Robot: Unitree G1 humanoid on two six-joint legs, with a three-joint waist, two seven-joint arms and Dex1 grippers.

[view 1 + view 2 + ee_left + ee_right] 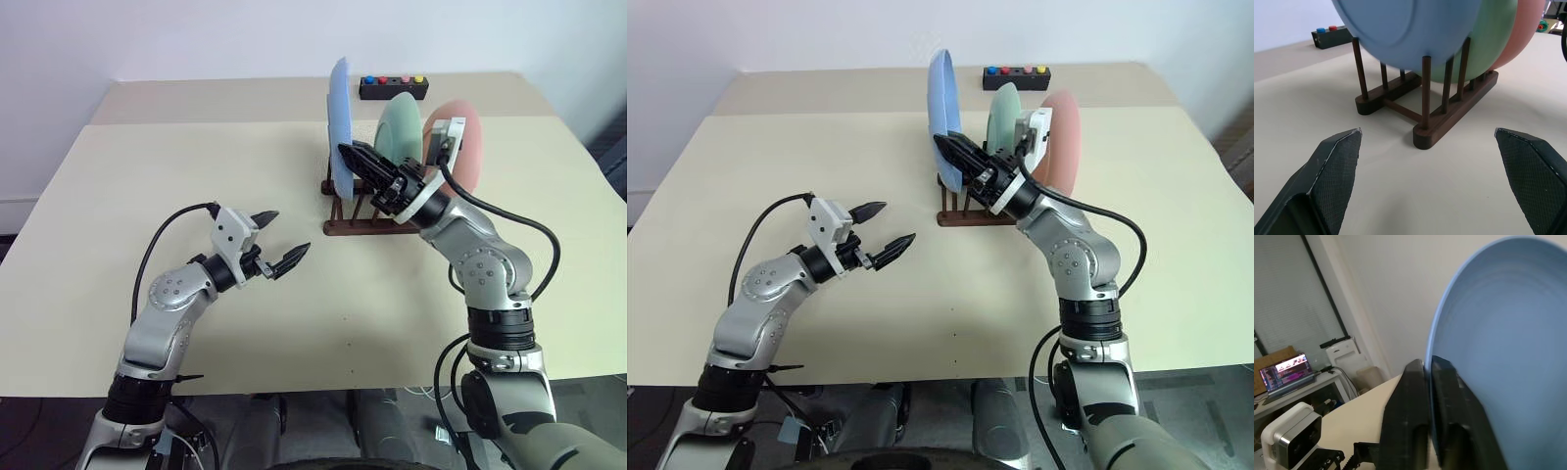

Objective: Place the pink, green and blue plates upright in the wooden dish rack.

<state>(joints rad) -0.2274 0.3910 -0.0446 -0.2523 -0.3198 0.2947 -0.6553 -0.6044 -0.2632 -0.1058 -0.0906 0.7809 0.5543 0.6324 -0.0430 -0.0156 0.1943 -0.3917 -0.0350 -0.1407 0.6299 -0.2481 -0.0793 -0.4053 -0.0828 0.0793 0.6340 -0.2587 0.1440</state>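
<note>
The light blue plate (340,127) stands upright at the left end of the dark wooden dish rack (348,227). The mint green plate (402,127) stands to the right of it and the salmon pink plate (465,147) at the right end. My right gripper (351,157) reaches in from the right, and its two black fingers (1410,406) clasp the blue plate's rim (1436,333) between them. My left gripper (285,235) hovers open over the table, left of and nearer than the rack, pointing at it. Its wide-spread fingers (1332,166) hold nothing.
A black box with coloured buttons (393,88) sits at the table's far edge behind the rack. The cream tabletop (147,176) stretches wide to the left and in front of the rack. Cables trail from both arms.
</note>
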